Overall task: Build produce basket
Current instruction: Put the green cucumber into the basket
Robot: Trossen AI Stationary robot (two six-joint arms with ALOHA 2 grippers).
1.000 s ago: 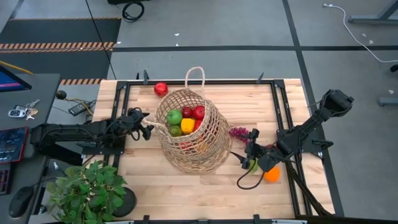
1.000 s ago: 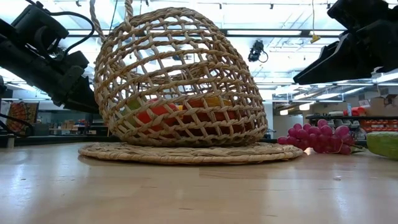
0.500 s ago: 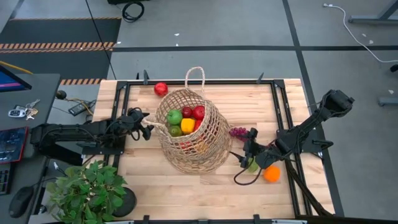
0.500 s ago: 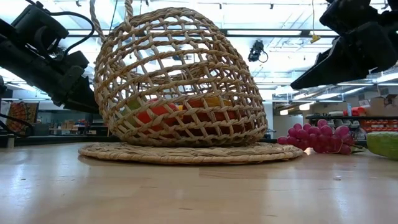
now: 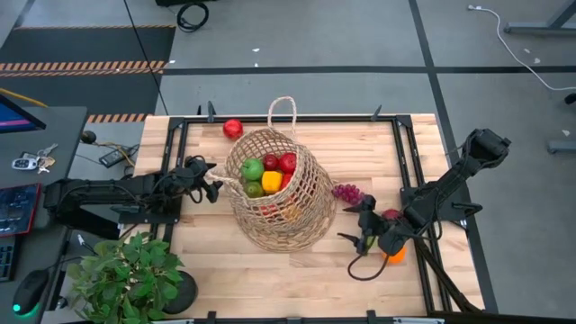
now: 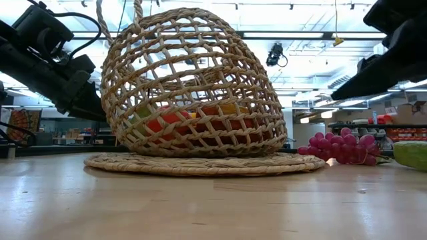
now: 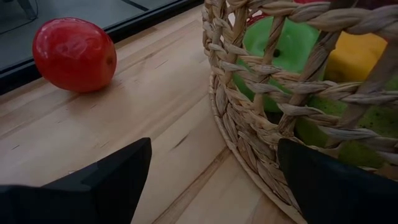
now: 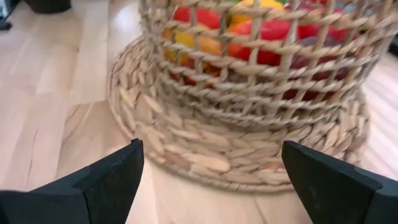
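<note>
Left arm stretched low across the counter (image 5: pixel 216 279), left gripper (image 5: pixel 213 185) with fingers spread wide, holding nothing. Right arm angled down and inward, right gripper (image 5: pixel 353 220) fingers spread, empty.

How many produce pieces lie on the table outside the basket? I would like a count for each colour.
Red: 2
Purple: 1, the grapes
Green: 1
Orange: 1
Total: 5
</note>
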